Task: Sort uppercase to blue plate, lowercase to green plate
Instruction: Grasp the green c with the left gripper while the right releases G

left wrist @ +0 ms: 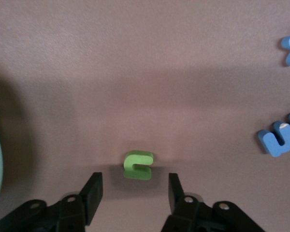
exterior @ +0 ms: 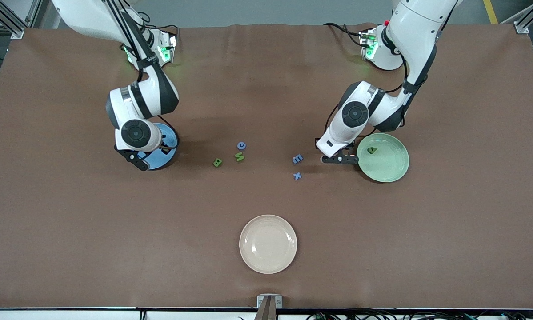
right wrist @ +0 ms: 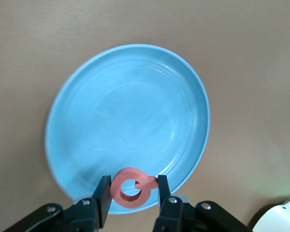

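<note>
Both claws are busy: right gripper pinches the red Q over the blue plate and should let go gently, while left gripper, fingers spread, should squeeze the green u on the table beside the green plate.

Table covered in brown matt cloth-like sheet, faint creases. Blue plate glossy, smooth, looks glazed or hard plastic. Green plate and cream plate same smooth sheen. Red Q and green u matt, foam-like, soft edges. Blue three-pronged letter likely same foam. Arm shells glossy white plastic; jaws matt black.
</note>
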Action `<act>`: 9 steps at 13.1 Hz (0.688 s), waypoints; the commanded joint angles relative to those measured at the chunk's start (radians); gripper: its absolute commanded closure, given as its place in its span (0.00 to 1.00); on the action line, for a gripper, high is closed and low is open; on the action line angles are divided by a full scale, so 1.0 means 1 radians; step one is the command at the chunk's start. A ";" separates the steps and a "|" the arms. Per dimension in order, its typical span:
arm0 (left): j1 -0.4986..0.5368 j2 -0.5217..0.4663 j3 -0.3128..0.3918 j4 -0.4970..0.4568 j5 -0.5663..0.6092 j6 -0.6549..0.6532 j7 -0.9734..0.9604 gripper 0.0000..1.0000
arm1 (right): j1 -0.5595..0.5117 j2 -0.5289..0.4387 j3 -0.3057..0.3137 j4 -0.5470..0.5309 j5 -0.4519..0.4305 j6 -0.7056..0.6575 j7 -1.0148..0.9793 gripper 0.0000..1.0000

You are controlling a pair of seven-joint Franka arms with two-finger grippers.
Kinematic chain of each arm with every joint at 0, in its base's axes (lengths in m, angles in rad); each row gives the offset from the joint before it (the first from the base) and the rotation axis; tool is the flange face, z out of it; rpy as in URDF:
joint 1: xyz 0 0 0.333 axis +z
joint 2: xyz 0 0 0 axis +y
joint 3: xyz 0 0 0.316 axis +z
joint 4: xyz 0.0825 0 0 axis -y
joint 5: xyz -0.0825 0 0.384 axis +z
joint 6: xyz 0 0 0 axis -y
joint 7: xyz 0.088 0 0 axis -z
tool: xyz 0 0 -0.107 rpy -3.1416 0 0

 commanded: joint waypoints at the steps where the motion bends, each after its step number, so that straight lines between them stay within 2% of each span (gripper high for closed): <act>1: -0.008 0.009 0.003 0.009 0.020 0.009 -0.022 0.39 | -0.008 -0.018 0.014 -0.034 -0.026 0.002 0.003 0.67; 2: -0.008 0.017 0.003 0.014 0.020 0.009 -0.021 0.40 | -0.002 -0.017 0.014 -0.034 -0.026 0.005 0.005 0.26; 3: -0.008 0.025 0.005 0.020 0.026 0.011 -0.021 0.40 | 0.004 -0.018 0.014 -0.034 -0.026 0.008 0.005 0.00; 6: -0.004 0.052 0.005 0.040 0.059 0.040 -0.021 0.41 | 0.022 -0.038 0.017 -0.031 -0.026 0.008 0.014 0.00; 8: -0.004 0.052 0.005 0.042 0.059 0.044 -0.021 0.47 | 0.041 -0.052 0.022 -0.016 -0.011 0.011 0.040 0.00; 9: -0.004 0.052 0.005 0.042 0.059 0.044 -0.021 0.51 | 0.048 -0.051 0.024 0.002 0.026 0.028 0.093 0.00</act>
